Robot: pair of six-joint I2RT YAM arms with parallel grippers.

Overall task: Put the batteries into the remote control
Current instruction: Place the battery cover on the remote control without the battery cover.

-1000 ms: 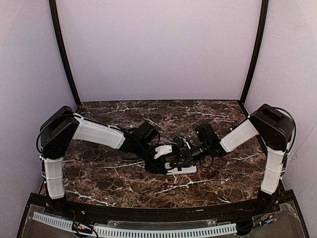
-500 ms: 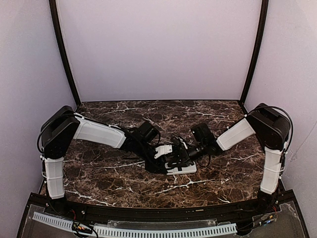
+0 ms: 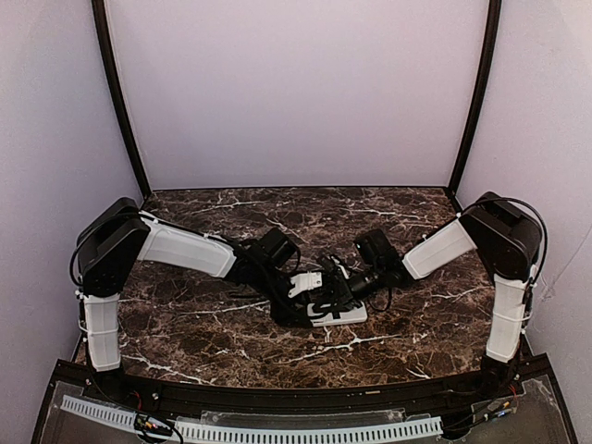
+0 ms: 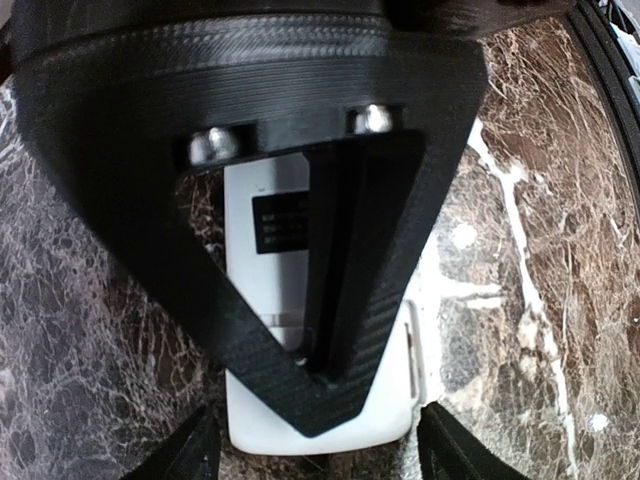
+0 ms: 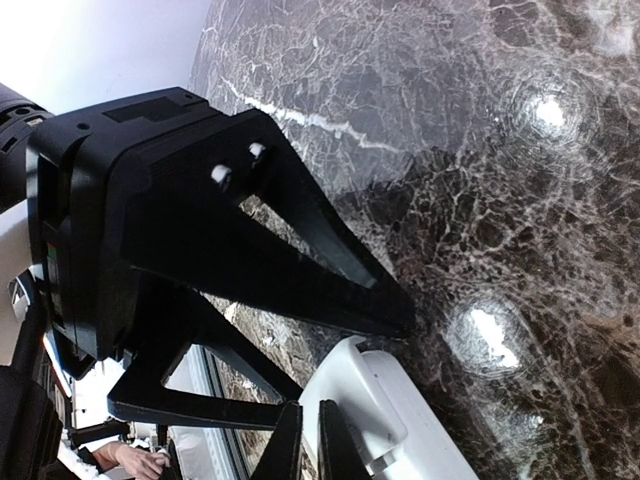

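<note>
Remote control (image 4: 255,300): lies on the table (image 4: 540,250) with its white back up and a dark label showing. It is directly under both claws.
Left claw (image 4: 318,455): spread wide, one finger on each side of the remote's near end. A slim gap shows at each side, so it grips nothing.
Right claw (image 5: 312,445): fingers closed together with nothing seen between them. The tips point down at the remote's back, just ahead of the left claw.
Batteries: none visible in any view. Whether they are inside the remote or hidden beneath the claws, I cannot tell.
Done so far: the remote is turned back-up, and both claws are working at that face.
Left to do: probably late in the task, perhaps seating a cell or the cover. Loading cannot be confirmed.
</note>
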